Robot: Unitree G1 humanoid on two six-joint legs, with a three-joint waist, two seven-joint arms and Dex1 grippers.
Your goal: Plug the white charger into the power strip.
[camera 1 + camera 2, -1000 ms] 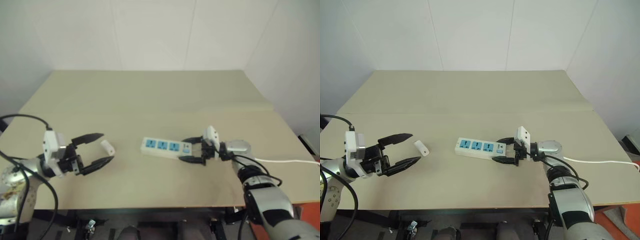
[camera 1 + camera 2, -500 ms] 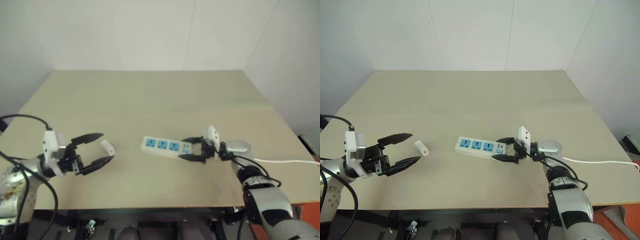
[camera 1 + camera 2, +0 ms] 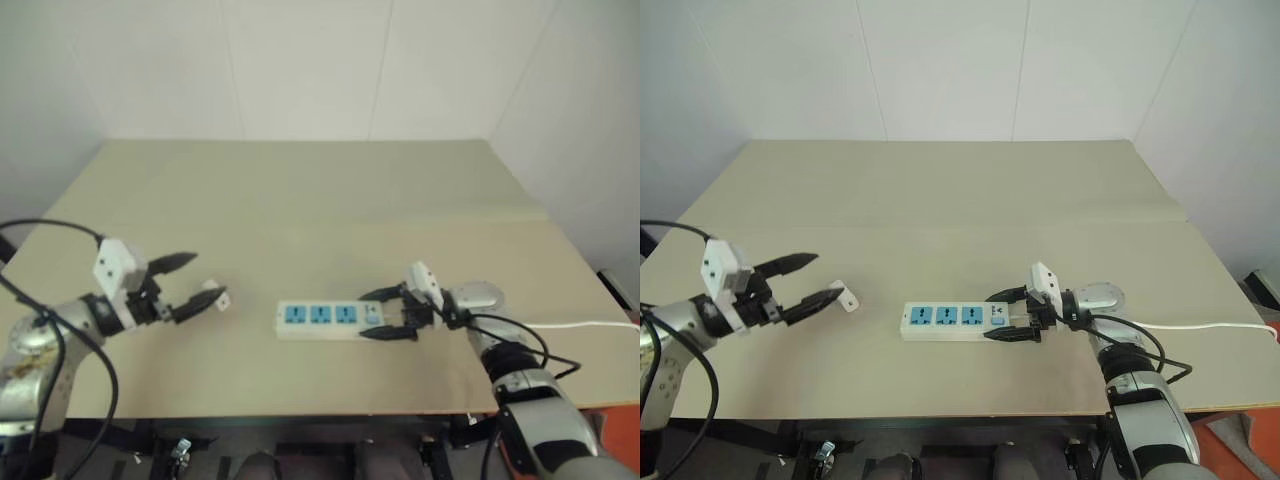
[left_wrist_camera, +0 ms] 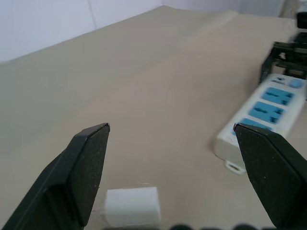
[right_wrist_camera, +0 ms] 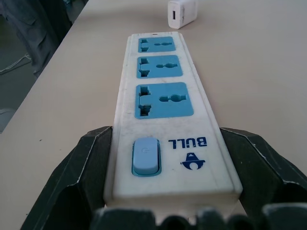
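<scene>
Two things matter here: the white charger (image 3: pixel 846 297) lies flat on the table (image 3: pixel 940 190), just off the tips of the left jaws (image 3: pixel 812 282), and the power strip (image 3: pixel 955 321) lies well apart from it, its switch end between the right jaws (image 3: pixel 1006 315). The left jaws stand wide and empty, level with the table, and in the left wrist view the charger (image 4: pixel 132 206) sits low between the two fingers (image 4: pixel 86 167), nearer one than the other. To take it well, I judge the left jaws should centre over the block so both fingers meet its flat sides squarely, then close gently; it is small and light and could skid or twist if one finger arrives first. Its prongs cannot be made out, so which way it must be turned for the socket is unclear. The right jaws flank the strip's switch end, fingers on either side; they appear to be on it, though whether they press I cannot tell. Holding it firm there will help once the plug is pushed in. A thin white cord (image 3: pixel 1200 326) trails away behind the right jaws. Nothing lies on the table between charger and strip.
</scene>
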